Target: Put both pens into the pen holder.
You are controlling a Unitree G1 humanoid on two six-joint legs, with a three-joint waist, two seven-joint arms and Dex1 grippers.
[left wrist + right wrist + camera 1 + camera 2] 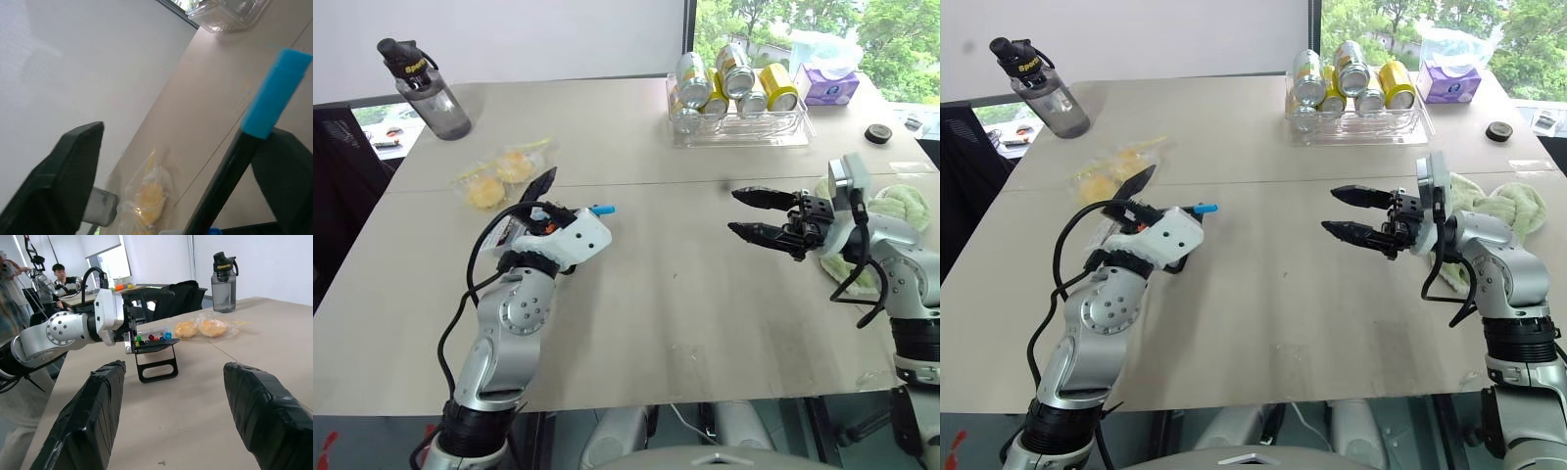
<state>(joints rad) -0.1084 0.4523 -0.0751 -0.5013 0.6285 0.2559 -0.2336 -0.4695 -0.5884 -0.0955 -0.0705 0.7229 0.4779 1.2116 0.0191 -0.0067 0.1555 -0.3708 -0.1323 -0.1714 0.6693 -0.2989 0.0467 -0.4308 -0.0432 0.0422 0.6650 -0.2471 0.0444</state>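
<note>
A smooth beige tabletop [705, 323] carries everything. Far beyond the left tool [548, 196] stands a smoky translucent water bottle [429, 93] with a black cap. Just ahead of that tool lies a crinkled clear plastic bag [504, 171] holding round yellow pastries. The left tool's two black fingers hold a black-framed pen [230, 171] holder, one marker's bright blue end poking out beside the white wrist housing. In the right wrist view, the pen holder [154, 339], a flat translucent case with a black frame, sits at this tool with small coloured markers showing inside. The right tool [754, 215] points toward the left one, its tapered black fingers apart and empty. Beyond it, a clear rigid tray [739, 132] holds shiny yellow and silver drink cans. Beside the right arm lies a fluffy pale green towel [901, 206].
</note>
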